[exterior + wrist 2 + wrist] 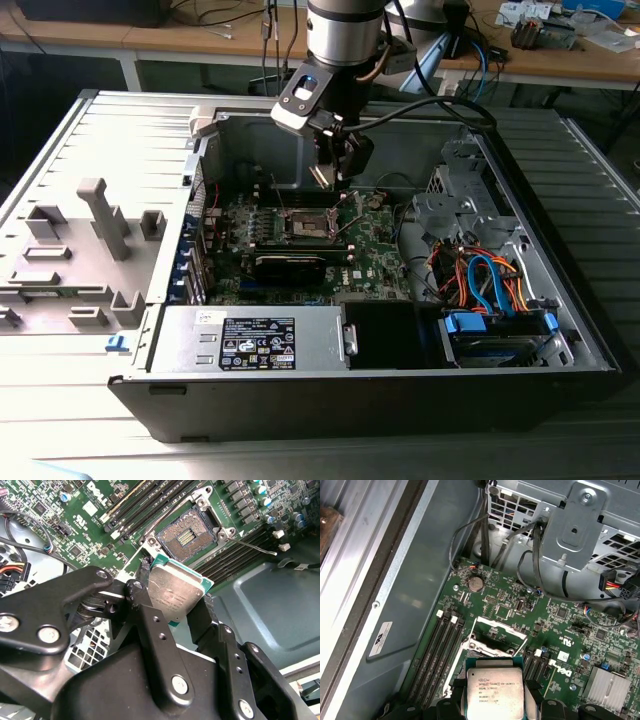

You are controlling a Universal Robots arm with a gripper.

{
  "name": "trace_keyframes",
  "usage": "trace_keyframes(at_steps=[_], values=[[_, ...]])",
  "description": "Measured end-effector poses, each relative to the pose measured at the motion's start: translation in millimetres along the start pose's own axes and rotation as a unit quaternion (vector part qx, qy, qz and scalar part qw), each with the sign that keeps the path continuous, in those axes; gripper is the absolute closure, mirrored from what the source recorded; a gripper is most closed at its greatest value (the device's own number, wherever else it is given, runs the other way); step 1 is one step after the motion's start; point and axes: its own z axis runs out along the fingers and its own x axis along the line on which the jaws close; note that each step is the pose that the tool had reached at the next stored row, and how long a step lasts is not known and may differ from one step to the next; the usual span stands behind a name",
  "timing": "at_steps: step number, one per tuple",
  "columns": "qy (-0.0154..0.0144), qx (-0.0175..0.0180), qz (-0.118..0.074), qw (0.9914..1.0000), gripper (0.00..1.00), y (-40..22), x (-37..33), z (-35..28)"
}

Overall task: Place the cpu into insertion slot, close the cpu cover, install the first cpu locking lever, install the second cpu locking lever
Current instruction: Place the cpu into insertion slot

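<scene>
My gripper is shut on the cpu, a flat square chip with a silver-grey top and green edge, pinched by two opposite sides. In the exterior view the gripper hangs inside the open computer case, a little above the insertion slot. The slot lies bare on the green board, its contact field showing. In the first wrist view the cpu sits between the black fingers, with the cpu cover raised open just beyond it. A thin locking lever sticks out beside the slot.
A long black block lies on the board near the slot. The power supply fills the case's front, and a drive bay with blue and orange cables is at the exterior view's right. Grey fixtures stand outside at the left.
</scene>
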Motion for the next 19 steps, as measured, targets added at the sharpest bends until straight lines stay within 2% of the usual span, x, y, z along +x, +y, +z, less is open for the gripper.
trace_keyframes(at_steps=[19], values=[[-0.0003, -0.0001, 0.007, 0.99997, 0.45, 0.0, 0.0, 0.3]])
